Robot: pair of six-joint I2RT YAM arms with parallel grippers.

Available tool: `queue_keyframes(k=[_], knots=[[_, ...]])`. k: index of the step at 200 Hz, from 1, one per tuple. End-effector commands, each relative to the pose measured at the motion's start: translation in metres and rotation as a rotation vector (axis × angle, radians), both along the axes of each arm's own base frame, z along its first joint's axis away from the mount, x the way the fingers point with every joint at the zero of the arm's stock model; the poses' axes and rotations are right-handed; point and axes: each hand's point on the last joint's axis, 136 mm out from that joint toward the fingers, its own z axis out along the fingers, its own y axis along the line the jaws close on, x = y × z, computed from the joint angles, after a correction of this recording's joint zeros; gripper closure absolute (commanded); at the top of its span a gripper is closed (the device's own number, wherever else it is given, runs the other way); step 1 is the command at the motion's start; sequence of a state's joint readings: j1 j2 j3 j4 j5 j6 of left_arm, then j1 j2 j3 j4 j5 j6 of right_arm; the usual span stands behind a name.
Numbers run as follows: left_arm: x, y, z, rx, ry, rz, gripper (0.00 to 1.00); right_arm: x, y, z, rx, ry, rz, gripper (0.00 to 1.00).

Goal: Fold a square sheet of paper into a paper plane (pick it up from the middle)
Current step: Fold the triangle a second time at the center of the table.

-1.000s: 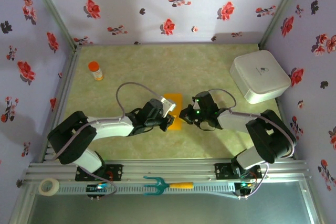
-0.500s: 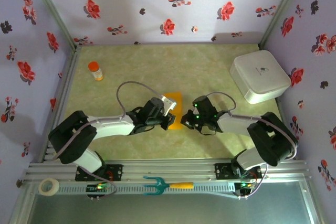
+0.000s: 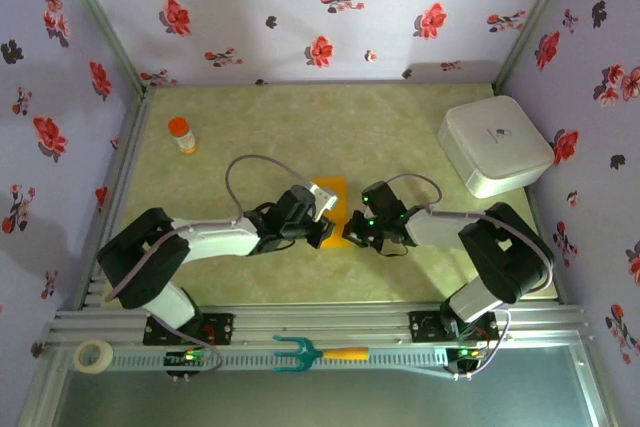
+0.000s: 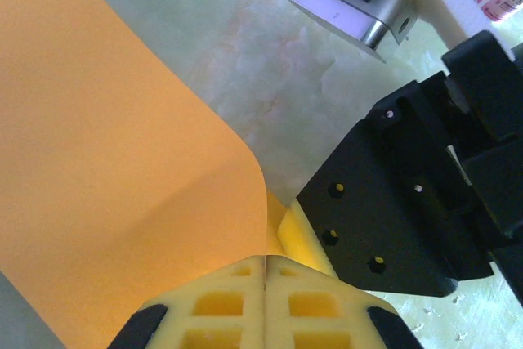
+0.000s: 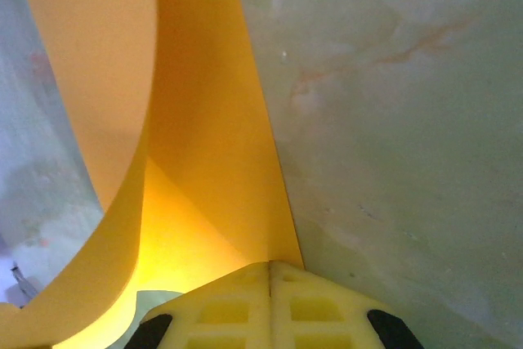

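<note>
We see the square sheet of paper point(image 3: 333, 193), thin, matte and orange-yellow, at the centre of the marbled pale-green table point(image 3: 260, 137). From the right wrist it bows up in a smooth curl. The left gripper point(image 4: 265, 263) comes in from 9 o'clock. Its ribbed yellow fingers are pressed flat together, pinching the sheet's rounded, lifted edge. The right gripper point(image 5: 270, 267) comes in from 3 o'clock, likewise clamped on the paper's straight edge (the seam between its pads shows no gap). A glossy white box point(image 3: 495, 147) with rounded corners sits at 2 o'clock, and a small orange-capped bottle point(image 3: 182, 134) stands at 10 o'clock.
</note>
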State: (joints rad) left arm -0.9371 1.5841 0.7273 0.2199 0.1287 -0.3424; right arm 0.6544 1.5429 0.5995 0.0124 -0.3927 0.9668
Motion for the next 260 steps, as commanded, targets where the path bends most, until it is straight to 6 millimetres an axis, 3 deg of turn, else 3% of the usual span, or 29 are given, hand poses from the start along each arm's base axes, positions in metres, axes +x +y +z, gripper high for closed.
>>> queue_keyframes(k=[1,83,184,211,260], knots=[[0.008,-0.001,-0.003,0.002,0.042,0.019,1.0,-0.01,-0.026,-0.014,-0.16,0.026,0.037,1.0],[0.031,0.0,-0.019,0.046,0.067,0.049,1.0,-0.003,-0.039,-0.012,-0.196,0.022,0.026,1.0],[0.035,0.003,-0.042,0.081,0.093,0.06,1.0,-0.001,-0.039,-0.011,-0.193,0.019,0.028,1.0],[0.032,0.004,-0.048,0.075,0.122,0.075,1.0,0.003,-0.036,-0.004,-0.173,-0.002,0.028,0.98],[0.026,0.005,-0.05,0.002,0.206,0.146,0.99,0.011,-0.011,0.02,-0.014,-0.039,-0.001,0.95]])
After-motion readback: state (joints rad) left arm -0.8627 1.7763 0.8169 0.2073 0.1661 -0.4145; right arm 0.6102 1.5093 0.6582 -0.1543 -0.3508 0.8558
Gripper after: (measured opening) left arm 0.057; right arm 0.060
